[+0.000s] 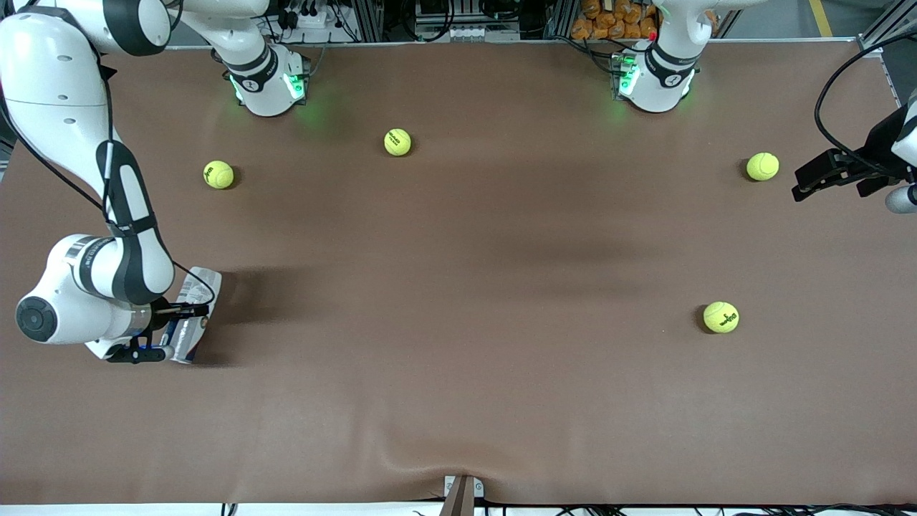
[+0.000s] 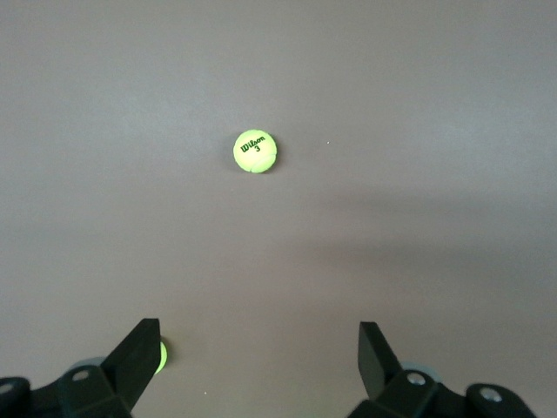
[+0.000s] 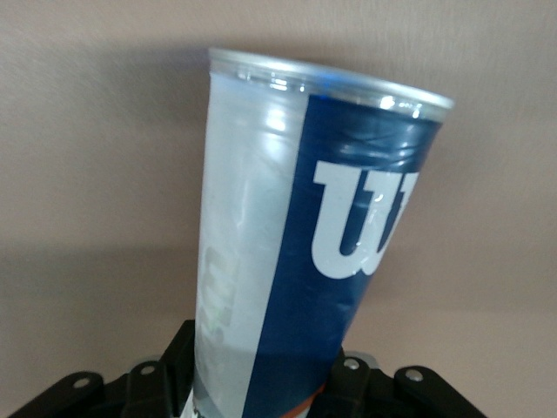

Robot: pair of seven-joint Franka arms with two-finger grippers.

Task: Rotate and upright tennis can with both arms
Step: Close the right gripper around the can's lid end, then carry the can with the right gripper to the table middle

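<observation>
Right wrist view: the slim clear plastic tennis can (image 3: 305,252) with navy-and-white label is clamped between the right gripper (image 3: 261,383) jaws, lying at the right arm's end of the brown table (image 1: 458,358). The grasping step is judged done; lifting and rotating are called for next. The left gripper (image 2: 257,353) is held spread wide over a yellow-green tennis ball (image 2: 255,151), waiting.

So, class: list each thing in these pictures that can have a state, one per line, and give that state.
Clear plastic tennis can with navy and white label: lying on its side on the table, gripped.
Right gripper: jaws shut on the can.
Left gripper: jaws open, empty, waiting over the table's edge at the left arm's end.
Four yellow-green tennis balls: loose on the brown table, apart from one another.
</observation>
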